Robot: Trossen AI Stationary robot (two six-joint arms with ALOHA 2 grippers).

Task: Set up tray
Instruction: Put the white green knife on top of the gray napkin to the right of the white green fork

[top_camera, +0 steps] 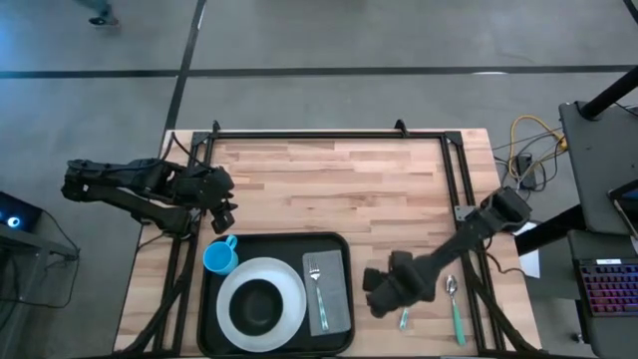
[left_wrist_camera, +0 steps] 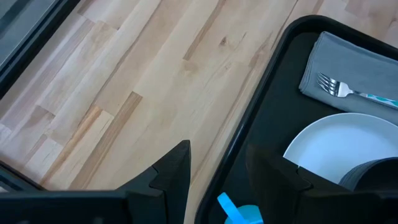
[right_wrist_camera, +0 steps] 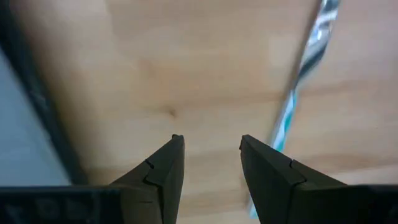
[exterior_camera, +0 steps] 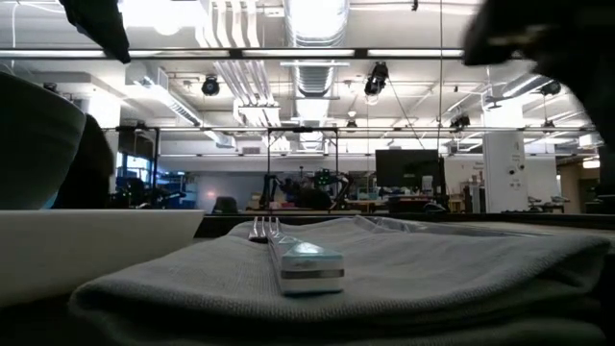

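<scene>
The black tray (top_camera: 339,242) lies at the table's near edge. On it stand a blue cup (top_camera: 220,258) and a white plate (top_camera: 289,289) with a dark bowl (top_camera: 259,307). A fork (top_camera: 315,280) lies on a grey napkin (top_camera: 333,299) at the tray's right end. Right of the tray, a teal-handled knife (right_wrist_camera: 285,121) and a spoon (top_camera: 454,299) lie on the wood. My right gripper (top_camera: 378,302) hovers open between tray and knife, which lies just beside one finger in the right wrist view (right_wrist_camera: 211,144). My left gripper (top_camera: 225,219), open, hangs just beyond the cup (left_wrist_camera: 214,165).
Bare wood (top_camera: 339,189) fills the table's far half between the black frame rails (top_camera: 454,179). The tray's rim (right_wrist_camera: 37,93) runs close to my right gripper. Cables and a keyboard (top_camera: 603,289) lie off the table's right side.
</scene>
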